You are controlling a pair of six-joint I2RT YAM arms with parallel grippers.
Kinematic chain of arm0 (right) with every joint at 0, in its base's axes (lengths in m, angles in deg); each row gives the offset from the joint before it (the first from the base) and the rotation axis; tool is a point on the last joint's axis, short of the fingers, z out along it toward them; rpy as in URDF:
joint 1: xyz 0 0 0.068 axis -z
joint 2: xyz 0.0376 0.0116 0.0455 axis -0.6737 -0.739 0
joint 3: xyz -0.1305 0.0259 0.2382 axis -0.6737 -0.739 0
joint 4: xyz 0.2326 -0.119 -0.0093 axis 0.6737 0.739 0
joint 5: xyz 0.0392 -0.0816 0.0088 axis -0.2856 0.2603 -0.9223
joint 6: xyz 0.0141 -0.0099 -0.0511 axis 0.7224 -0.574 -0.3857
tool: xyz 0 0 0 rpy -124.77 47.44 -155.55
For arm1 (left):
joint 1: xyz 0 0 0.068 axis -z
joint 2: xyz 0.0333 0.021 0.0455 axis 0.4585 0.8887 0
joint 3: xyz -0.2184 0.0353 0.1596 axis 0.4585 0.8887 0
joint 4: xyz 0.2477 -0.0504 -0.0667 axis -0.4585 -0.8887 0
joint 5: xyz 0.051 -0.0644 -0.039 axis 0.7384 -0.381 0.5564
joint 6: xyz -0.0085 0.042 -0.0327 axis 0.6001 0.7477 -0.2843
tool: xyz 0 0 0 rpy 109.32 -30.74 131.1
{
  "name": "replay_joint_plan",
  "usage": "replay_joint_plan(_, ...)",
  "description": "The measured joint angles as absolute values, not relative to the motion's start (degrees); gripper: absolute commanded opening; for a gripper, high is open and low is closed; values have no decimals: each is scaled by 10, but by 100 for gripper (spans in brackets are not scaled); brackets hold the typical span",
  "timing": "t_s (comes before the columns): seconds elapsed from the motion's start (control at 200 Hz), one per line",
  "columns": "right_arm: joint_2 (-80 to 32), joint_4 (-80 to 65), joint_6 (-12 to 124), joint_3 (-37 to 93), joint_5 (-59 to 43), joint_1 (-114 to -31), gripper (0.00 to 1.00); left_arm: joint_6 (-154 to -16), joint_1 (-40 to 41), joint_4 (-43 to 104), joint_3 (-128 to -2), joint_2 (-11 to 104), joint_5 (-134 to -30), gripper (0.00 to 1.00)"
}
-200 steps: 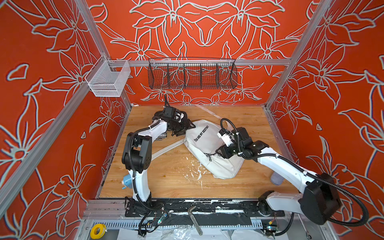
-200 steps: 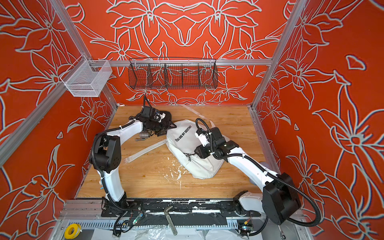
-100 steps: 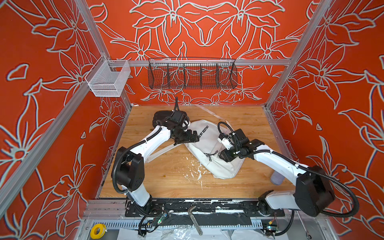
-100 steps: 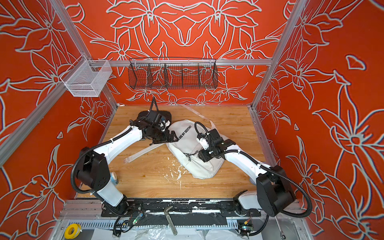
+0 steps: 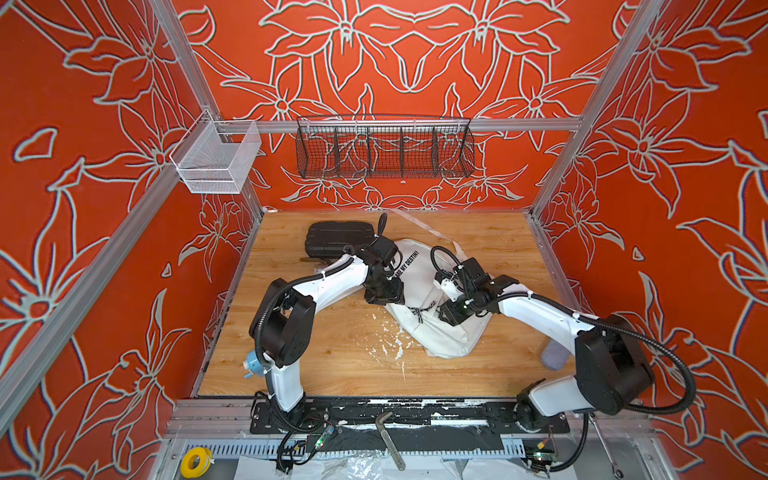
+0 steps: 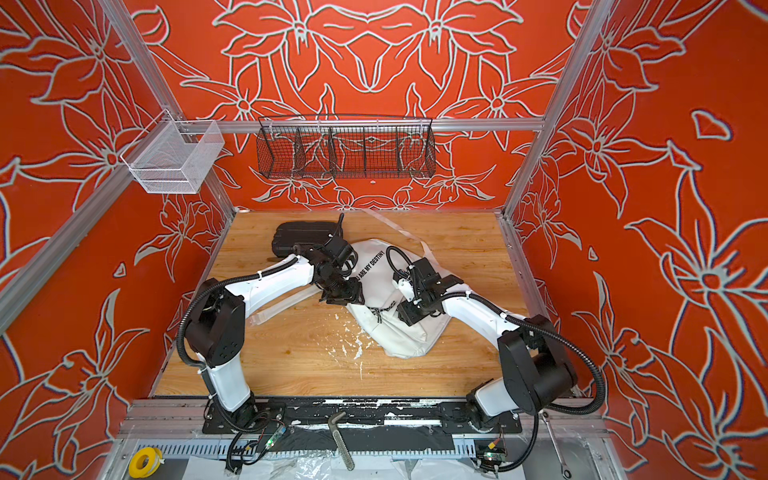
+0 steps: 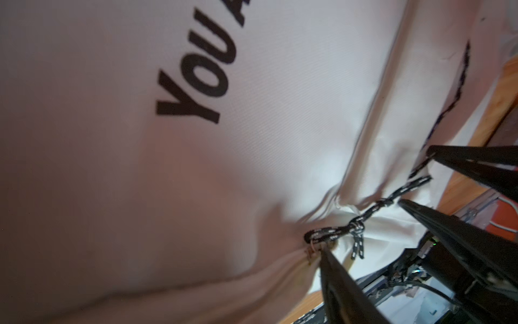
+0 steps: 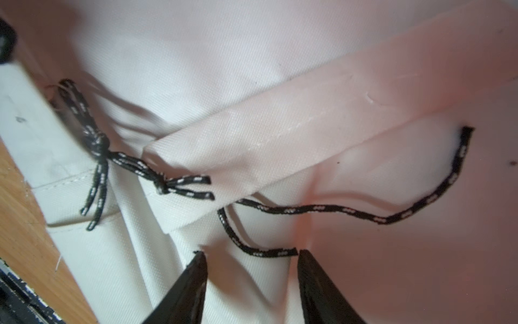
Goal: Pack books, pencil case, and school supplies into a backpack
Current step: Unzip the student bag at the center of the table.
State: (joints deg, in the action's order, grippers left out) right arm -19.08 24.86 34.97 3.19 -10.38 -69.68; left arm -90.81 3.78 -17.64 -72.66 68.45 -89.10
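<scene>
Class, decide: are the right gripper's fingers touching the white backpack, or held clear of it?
Touching. The right wrist view shows both fingers of the right gripper pressed into the backpack, its fabric puckering at their tips.

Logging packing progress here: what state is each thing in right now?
backpack: lying print-up on the table, no opening showing.
left gripper: open, jaws either side of the zip-pull cord.
right gripper: tips on backpack fabric; grip unclear.
pencil case: on the table, unpacked.
pencil sharpener: on the table, unpacked.
black hard case: closed, lying flat.
books: not in view.
</scene>
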Motion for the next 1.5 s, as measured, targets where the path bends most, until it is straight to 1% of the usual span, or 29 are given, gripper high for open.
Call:
replay_joint_plan(0.035,-191,254,354,32,-106,-697,51,-907,38,-178,-729,688,-891,28)
replay_joint_plan(0.085,-191,259,360,32,-109,-697,49,-907,38,-179,-735,693,-892,7)
replay_joint_plan(0.115,-191,263,364,32,-111,-697,48,-908,38,-180,-740,696,-892,0)
replay_joint_plan(0.215,-190,268,379,32,-125,-697,43,-896,38,-187,-758,708,-888,0)
replay_joint_plan(0.32,-183,277,391,32,-149,-697,41,-874,38,-194,-770,713,-877,0)
replay_joint_plan(0.46,-152,294,382,32,-164,-702,41,-828,32,-198,-766,713,-875,0)
replay_joint_plan(0.585,-115,293,352,33,-157,-703,43,-790,16,-190,-751,710,-900,0)
replay_joint_plan(0.691,-123,291,325,45,-159,-703,46,-764,-2,-192,-752,710,-917,0)
replay_joint_plan(0.736,-137,290,317,55,-159,-703,48,-753,-8,-195,-757,710,-921,10)
replay_joint_plan(0.786,-153,286,311,62,-159,-703,50,-743,-14,-200,-765,710,-923,28)
replay_joint_plan(0.826,-165,283,306,66,-158,-703,50,-739,-16,-202,-771,710,-922,40)
replay_joint_plan(0.981,-199,267,294,70,-158,-703,53,-751,-18,-186,-767,699,-925,70)
replay_joint_plan(1.021,-205,262,294,72,-159,-704,54,-767,-18,-180,-754,688,-928,72)
replay_joint_plan(1.066,-214,256,292,76,-160,-704,59,-781,-18,-175,-739,673,-932,74)
replay_joint_plan(1.116,-226,250,291,82,-161,-706,62,-800,-18,-169,-718,653,-942,75)
replay_joint_plan(1.246,-247,233,285,86,-162,-713,63,-854,-8,-155,-669,613,-959,77)
replay_joint_plan(1.381,-266,226,282,88,-157,-718,60,-894,18,-142,-641,606,-970,77)
replay_joint_plan(1.426,-274,226,283,91,-152,-720,58,-901,26,-141,-641,612,-972,76)
replay_joint_plan(1.496,-286,224,284,94,-141,-722,50,-909,31,-140,-645,624,-971,75)
